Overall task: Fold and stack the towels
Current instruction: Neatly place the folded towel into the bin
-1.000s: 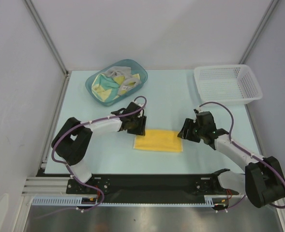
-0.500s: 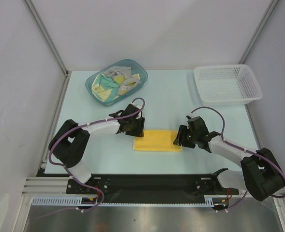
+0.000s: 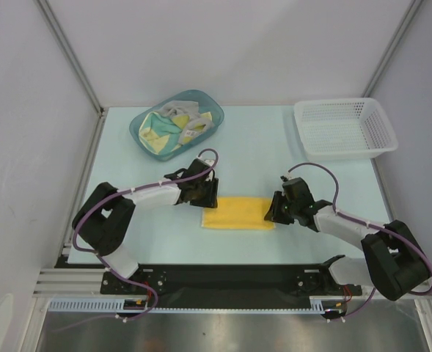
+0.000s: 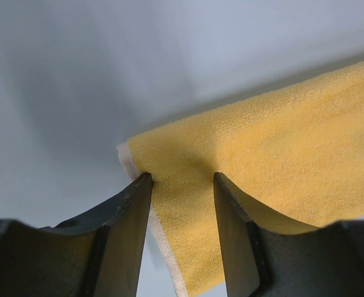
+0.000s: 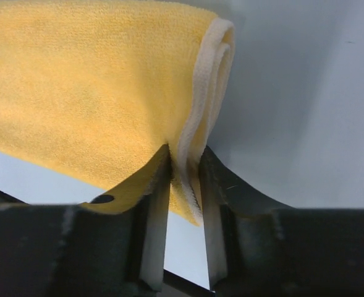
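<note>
Right end effector (image 5: 183,156) tight on the yellow towel (image 3: 238,213) — left end effector (image 4: 182,179) wide — long axis left-to-right between them.

From above, the left arm (image 3: 198,191) is covering the towel (image 3: 238,213) at its left end and the right arm (image 3: 293,205) is covering its right end. The left jaws and right jaws are lying hidden under them. In the left wrist view the towel is running off the right edge, the left jaws are hiding part of its near side, and the bottom edge is cutting off their roots. In the right wrist view the towel is running off the left and top edges, and its hem is vanishing between the right jaws. The towels (image 3: 171,125) in the tub (image 3: 199,97) are overlapping, too small to count.
</note>
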Controlling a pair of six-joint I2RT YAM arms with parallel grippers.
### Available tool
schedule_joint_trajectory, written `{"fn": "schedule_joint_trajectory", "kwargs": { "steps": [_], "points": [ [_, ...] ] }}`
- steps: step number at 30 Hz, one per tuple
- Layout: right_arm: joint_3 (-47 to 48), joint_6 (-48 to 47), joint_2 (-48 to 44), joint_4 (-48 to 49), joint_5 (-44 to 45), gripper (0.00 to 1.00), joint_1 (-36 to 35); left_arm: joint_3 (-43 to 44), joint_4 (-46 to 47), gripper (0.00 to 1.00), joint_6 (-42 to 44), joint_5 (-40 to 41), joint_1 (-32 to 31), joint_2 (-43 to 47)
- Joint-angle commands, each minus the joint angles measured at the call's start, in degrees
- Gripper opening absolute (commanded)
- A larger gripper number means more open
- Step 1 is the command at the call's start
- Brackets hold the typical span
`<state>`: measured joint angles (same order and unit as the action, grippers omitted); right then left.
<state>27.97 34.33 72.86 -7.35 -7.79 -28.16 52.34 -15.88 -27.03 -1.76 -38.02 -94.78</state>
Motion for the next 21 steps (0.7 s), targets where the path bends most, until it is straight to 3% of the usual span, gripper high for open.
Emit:
{"fn": "schedule_joint_trajectory", "kwargs": {
  "steps": [1, 7, 16, 21],
  "points": [
    [-0.9, -0.4, 0.97, -1.17, 1.99, 0.26, -0.84, -1.71, -3.1, 0.51, -1.27, 1.58, -0.04, 1.44],
    [3.13, -2.24, -1.14, -4.49, 4.79, 0.01, -4.09, -1.8, -4.42, 0.52, -3.73, 4.75, 0.4, 2.67],
    [13.08, -2.07, 0.18, -16.19, 19.47, 0.0, -13.58, 4.17, -13.03, 0.59, -3.39, 8.53, 8.83, 9.26],
    [17.9, -5.83, 1.84, -17.95, 22.56, 0.0, -13.59, 7.51, -16.55, 0.59, -1.37, 10.37, 11.04, 13.74]
  ]
}}
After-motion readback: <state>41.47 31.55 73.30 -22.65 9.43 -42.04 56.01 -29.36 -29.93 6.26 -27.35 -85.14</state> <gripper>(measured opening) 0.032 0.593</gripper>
